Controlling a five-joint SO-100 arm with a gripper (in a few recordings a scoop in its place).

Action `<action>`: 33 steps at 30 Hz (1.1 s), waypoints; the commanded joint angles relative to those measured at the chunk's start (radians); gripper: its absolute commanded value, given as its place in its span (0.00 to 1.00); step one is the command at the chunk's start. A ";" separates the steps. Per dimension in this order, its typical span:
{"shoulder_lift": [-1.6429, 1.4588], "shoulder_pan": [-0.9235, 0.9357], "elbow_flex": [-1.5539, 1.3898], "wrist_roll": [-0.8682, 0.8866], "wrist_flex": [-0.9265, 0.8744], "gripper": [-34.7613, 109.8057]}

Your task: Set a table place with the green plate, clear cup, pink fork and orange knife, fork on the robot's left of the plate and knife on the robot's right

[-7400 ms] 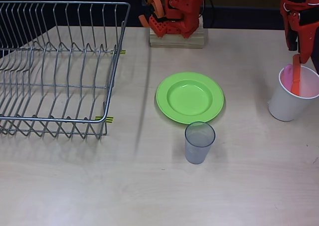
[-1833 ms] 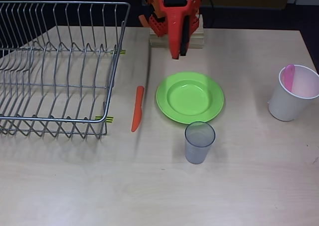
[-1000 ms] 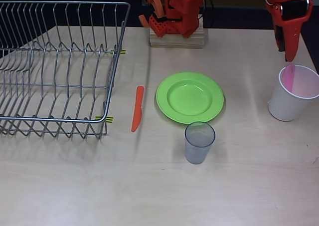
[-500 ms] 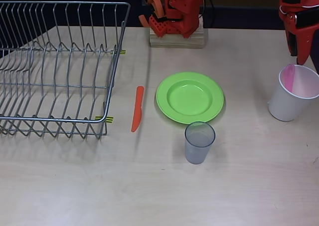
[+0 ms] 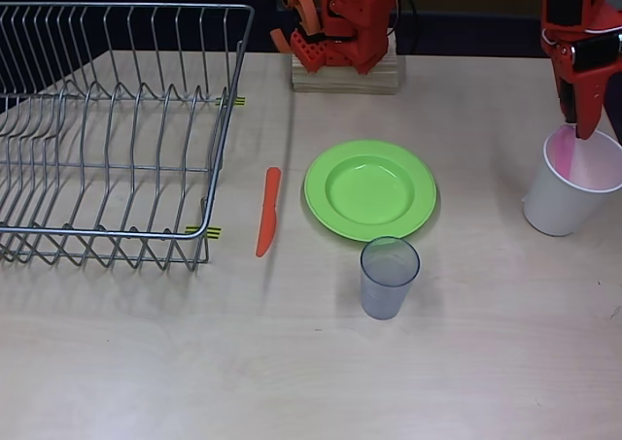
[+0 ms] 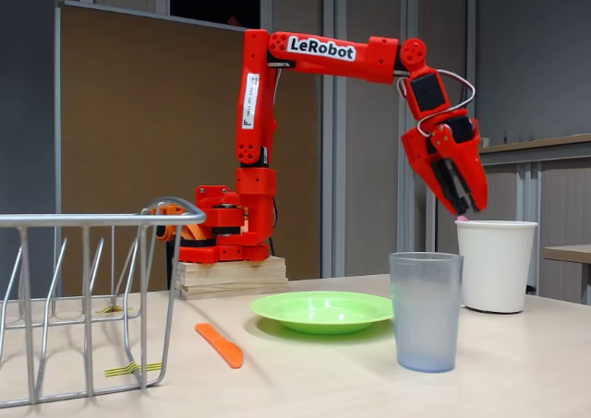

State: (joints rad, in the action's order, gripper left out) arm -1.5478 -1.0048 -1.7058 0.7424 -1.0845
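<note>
Since half a second ago my gripper (image 5: 583, 129) has stayed at about the height of the white cup's rim, tips right over the pink fork (image 5: 562, 149) standing inside. Whether my fingers are spread or already pinching the handle, I cannot tell; the fixed view shows only a pink speck at the tips (image 6: 459, 218).

Step in hand: lift the fork out. I judge a straight vertical pull best, so the light cup does not tip or drag.

Orange knife (image 5: 267, 211) lies just left of the green plate (image 5: 370, 189) in the overhead view, not touching. Clear cup (image 5: 389, 277) stands upright just in front of the plate. Wire dish rack (image 5: 107, 129) sits far left on the table (image 5: 311, 362).
</note>
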 commanded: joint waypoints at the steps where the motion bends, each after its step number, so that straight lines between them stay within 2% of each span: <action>1: -0.041 -0.028 -0.021 0.025 -0.003 0.31; 20: -0.046 -0.028 -0.067 0.026 0.049 0.29; 33: -0.028 -0.037 -0.063 0.041 0.063 0.36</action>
State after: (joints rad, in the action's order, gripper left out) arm -1.5509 -1.0232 -1.7687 0.7578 -1.0247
